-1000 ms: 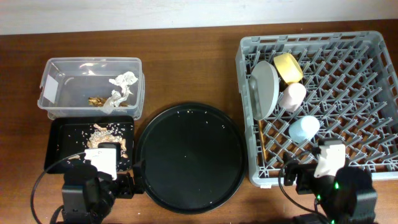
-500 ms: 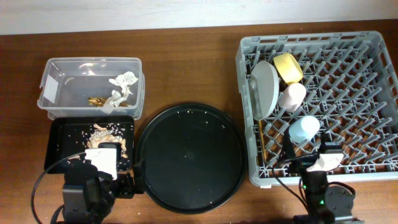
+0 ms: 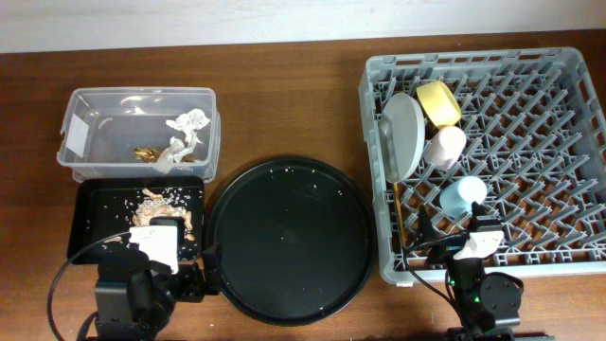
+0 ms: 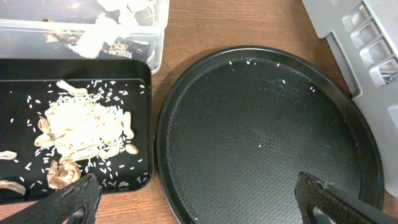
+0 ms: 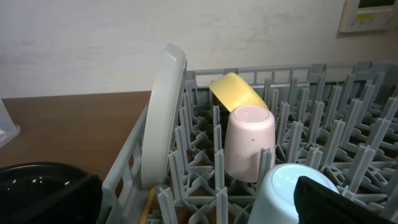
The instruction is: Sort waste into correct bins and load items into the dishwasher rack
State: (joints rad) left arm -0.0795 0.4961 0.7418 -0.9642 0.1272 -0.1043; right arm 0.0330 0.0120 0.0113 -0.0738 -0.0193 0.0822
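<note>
Inside the dishwasher rack [image 3: 473, 57], along its left wall, the plate [image 3: 404, 133] is standing on edge between pegs — stiff, glazed, probably slippery and breakable, so its rim is offering the safest pinch. The left gripper [image 4: 199, 202] and the right gripper [image 5: 199, 202] are hanging spread wide, empty.

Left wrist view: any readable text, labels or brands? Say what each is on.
"GOLD": on the wrapper lying in the clear tub; the word before it is too blurred to read.
Embossed mark near the middle of the round black tray: too small to read.
No other text shows.
</note>
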